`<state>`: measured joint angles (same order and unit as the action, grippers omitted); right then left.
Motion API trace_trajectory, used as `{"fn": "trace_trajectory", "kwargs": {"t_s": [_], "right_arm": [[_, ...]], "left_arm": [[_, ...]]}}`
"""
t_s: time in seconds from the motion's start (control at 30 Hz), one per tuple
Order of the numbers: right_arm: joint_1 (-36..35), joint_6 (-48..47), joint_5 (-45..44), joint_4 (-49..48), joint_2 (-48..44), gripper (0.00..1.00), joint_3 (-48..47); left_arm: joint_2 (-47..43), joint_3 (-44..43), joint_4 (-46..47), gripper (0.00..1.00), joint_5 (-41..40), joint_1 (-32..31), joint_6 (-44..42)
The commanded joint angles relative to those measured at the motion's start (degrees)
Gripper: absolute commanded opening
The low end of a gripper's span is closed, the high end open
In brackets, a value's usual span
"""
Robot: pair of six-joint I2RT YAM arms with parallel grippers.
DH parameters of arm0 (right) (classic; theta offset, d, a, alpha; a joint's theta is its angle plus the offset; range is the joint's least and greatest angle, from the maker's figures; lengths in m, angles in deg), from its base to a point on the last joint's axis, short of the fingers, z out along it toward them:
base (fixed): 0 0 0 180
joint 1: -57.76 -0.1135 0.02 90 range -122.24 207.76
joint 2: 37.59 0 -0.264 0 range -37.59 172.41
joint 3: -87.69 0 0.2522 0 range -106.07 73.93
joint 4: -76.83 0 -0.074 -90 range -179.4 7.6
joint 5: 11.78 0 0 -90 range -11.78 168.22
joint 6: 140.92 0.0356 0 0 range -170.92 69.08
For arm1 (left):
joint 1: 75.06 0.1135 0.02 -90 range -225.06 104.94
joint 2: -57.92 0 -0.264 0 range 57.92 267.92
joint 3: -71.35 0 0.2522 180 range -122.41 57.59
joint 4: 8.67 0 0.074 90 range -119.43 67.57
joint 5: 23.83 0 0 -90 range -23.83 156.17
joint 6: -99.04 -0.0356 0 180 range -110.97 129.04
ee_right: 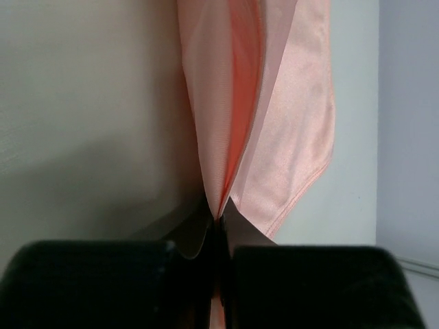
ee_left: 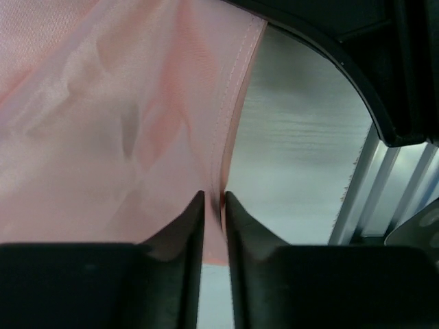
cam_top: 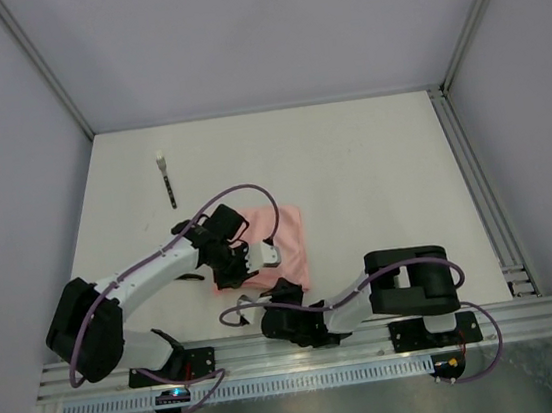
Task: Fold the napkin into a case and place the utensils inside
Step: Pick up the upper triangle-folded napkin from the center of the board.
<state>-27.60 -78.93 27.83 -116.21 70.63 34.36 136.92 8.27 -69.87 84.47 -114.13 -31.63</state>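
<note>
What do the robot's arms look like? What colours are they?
Both are mostly black, with chunky joints and a silvery-white link in the middle: the left arm and the right arm. A thin purple cable loops along each one. The fingers are black and wedge-shaped, narrowing to thin tips.

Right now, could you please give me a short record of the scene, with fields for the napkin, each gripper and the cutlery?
napkin: salmon-pink, on the table just ahead of the arms, not yet a narrow case
left gripper: shut on the napkin's hemmed edge
right gripper: shut on the napkin, layers pinched together
utensil: dark stick, far left on the table, apart from the napkin; a second one cannot be made out
</note>
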Motion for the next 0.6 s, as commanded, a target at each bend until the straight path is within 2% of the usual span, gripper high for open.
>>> {"fn": "trace_trajectory", "kwargs": {"t_s": [0.0,0.07,0.2,0.4,0.57], "right_arm": [[0.2,4.8,9.3,9.6,-2.2,0.04,-0.2],[0.5,6.0,12.1,12.8,-4.0,0.04,-0.9],[2.6,8.7,20.7,15.6,-7.2,0.04,-1.0],[4.9,10.1,28.1,17.2,-9.6,0.04,-0.4],[8.6,12.6,38.0,17.3,-10.5,0.04,-0.7]], "left_arm": [[-0.5,0.4,-1.1,0.24,4.3,2.0,0.0],[-2.1,0.2,-1.9,0.39,6.2,2.9,-0.6],[-5.5,0.9,-4.4,0.48,8.8,5.3,-1.3],[-13.2,3.4,-6.4,0.50,12.2,17.3,-3.1],[-17.8,4.3,-5.8,0.50,13.7,20.2,-0.9]]}}
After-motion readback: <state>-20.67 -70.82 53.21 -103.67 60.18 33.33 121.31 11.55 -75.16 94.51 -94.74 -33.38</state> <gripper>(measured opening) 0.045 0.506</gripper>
